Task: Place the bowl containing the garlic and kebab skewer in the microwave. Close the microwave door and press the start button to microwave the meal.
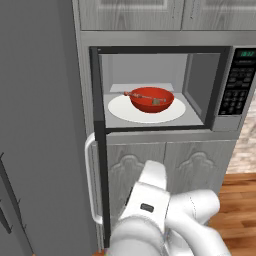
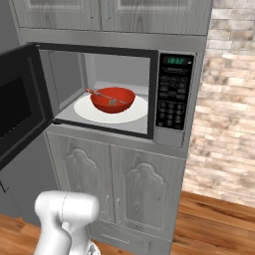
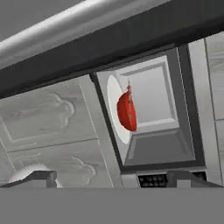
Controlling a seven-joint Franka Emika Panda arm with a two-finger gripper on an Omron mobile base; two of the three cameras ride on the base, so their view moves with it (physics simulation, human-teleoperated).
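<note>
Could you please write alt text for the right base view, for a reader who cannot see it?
A red bowl holding a skewer sits on the white plate inside an open microwave. Its door swings out to the left, above grey cabinets.

The white arm is folded low, its upper links bunched together in the left base view. In the hand view the gripper is rolled sideways, its two dark fingertips spread wide apart, gripping nothing.
</note>
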